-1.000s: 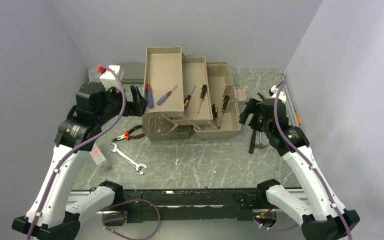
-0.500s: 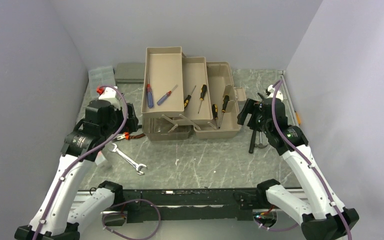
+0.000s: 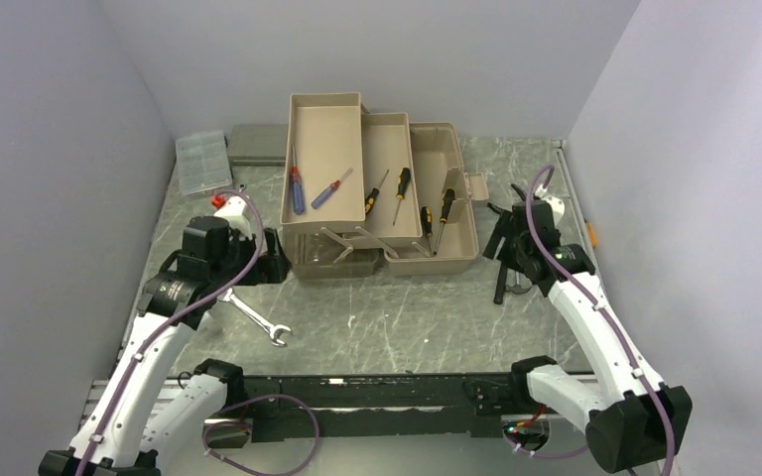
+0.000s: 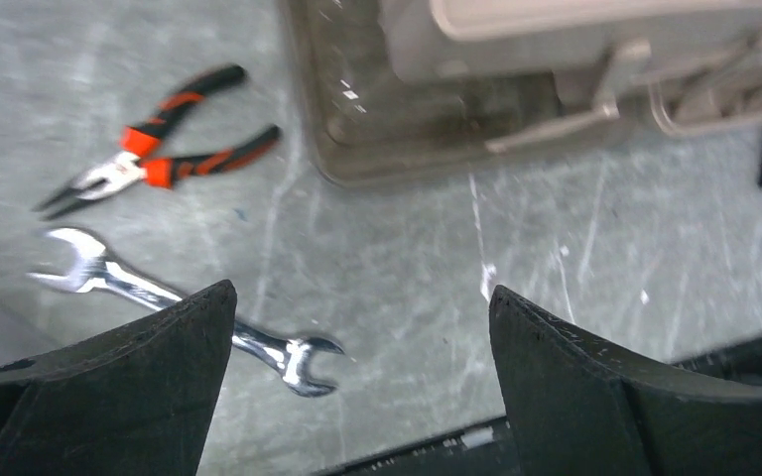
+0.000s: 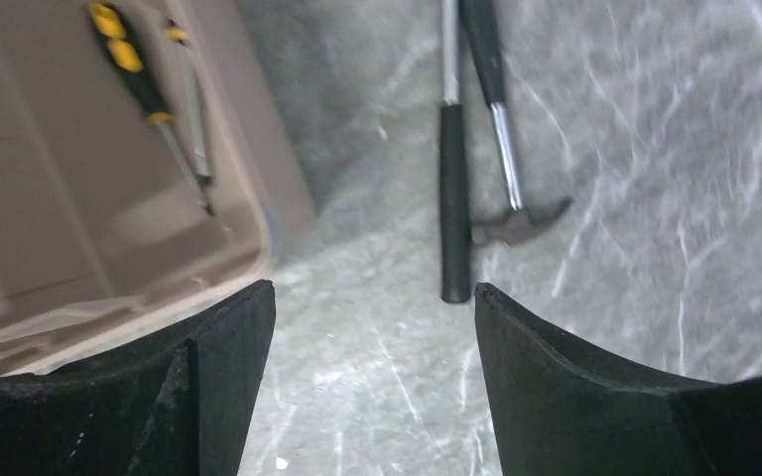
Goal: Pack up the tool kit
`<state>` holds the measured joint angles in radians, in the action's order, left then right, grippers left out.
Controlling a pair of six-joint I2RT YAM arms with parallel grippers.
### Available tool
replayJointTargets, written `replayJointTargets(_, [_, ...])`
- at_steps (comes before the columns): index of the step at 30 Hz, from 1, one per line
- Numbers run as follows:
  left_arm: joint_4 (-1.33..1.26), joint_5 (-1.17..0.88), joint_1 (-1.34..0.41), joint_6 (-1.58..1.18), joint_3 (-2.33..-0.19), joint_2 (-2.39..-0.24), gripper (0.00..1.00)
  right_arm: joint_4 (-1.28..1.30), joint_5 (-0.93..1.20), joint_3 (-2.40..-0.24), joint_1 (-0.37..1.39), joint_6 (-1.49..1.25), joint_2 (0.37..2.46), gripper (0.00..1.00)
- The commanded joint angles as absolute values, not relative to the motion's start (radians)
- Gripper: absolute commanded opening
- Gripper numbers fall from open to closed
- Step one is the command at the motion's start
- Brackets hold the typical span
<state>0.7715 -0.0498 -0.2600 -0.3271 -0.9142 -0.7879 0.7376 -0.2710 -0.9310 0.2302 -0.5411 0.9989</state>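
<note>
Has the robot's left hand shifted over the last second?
Yes. The left fingers drew back toward the near edge, from beside the toolbox's raised tray to its front corner.

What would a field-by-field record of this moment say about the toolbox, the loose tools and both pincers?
toolbox: open, trays folded out
screwdrivers: lying in the trays
pliers: on the table, left of the toolbox
wrench: on the table, beside the pliers
hammers: two, on the table, right of the toolbox
left pincer: open, empty, near the wrench
right pincer: open, empty, near the hammers
</note>
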Motion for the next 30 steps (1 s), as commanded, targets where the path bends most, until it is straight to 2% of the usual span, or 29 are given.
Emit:
replayJointTargets(1, [0.714,-0.309,-0.256,-0.312,-0.853,-0.778,0.98,0.695,-0.256,-0.828,0.195,-0.587,1.0,0.74])
replayJointTargets(7, [0.695,-0.389,-0.256,-0.256,-0.804,-0.726,0.99,0.584,-0.233,-0.757,0.164,-0.606,1.131,0.65])
replayJointTargets(12, [0.7,-0.412,-0.256,-0.216,-0.82,-0.682,0.99,0.534,-0.256,-0.768,0.151,-0.586,1.257,0.62])
replayJointTargets(16, [0.677,-0.506,-0.256,-0.204,-0.809,-0.676,0.99,0.508,-0.269,-0.787,0.121,-0.56,1.327,0.56])
replayJointTargets(24, [0.661,-0.563,-0.256,-0.197,-0.8,-0.675,0.99,0.456,-0.241,-0.814,0.067,-0.506,1.477,0.49])
replayJointTargets(28, [0.662,-0.56,-0.256,-0.191,-0.809,-0.684,0.99,0.427,-0.185,-0.822,0.062,-0.494,1.557,0.44])
replayJointTargets(30, [0.659,-0.58,-0.256,-0.192,-0.813,-0.691,0.99,0.428,-0.154,-0.838,0.06,-0.484,1.595,0.37])
